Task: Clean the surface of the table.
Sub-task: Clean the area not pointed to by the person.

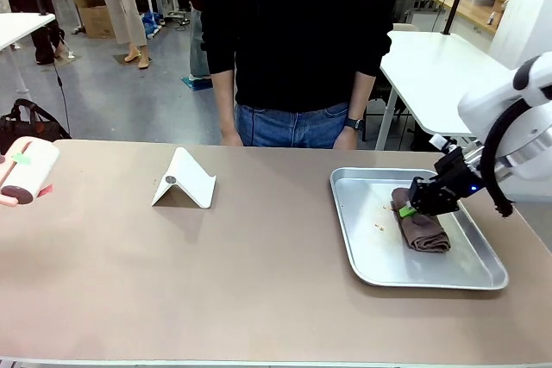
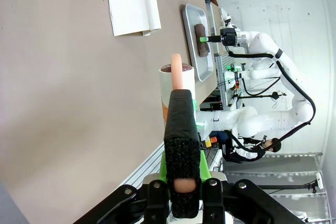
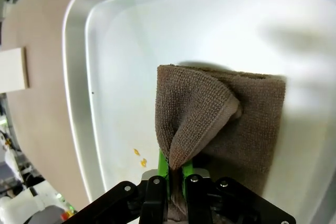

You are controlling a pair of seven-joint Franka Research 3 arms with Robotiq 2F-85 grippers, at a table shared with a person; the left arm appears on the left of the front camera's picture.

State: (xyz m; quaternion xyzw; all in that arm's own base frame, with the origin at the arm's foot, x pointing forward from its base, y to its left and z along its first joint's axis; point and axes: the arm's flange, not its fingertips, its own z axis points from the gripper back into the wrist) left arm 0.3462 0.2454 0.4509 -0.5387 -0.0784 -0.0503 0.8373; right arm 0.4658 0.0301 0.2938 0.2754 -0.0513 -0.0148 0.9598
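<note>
The tan-brown table (image 1: 259, 290) spans the front view. At its far left a white lint roller (image 1: 26, 170) with a pink handle hovers over the top. In the left wrist view my left gripper (image 2: 181, 103) is shut on that pink handle, with the roll (image 2: 176, 77) ahead of the fingers. At the right, my right gripper (image 1: 407, 210) is shut on a fold of a brown cloth (image 1: 427, 232) that lies in a silver tray (image 1: 345, 221). The right wrist view shows the pinched fold of the cloth (image 3: 236, 119) raised above the rest.
A white folded stand (image 1: 184, 180) sits mid-table towards the far side. Small yellow crumbs (image 3: 139, 157) lie in the tray beside the cloth. A person in a black top (image 1: 293, 32) stands at the far edge, hands down. White-topped tables stand behind.
</note>
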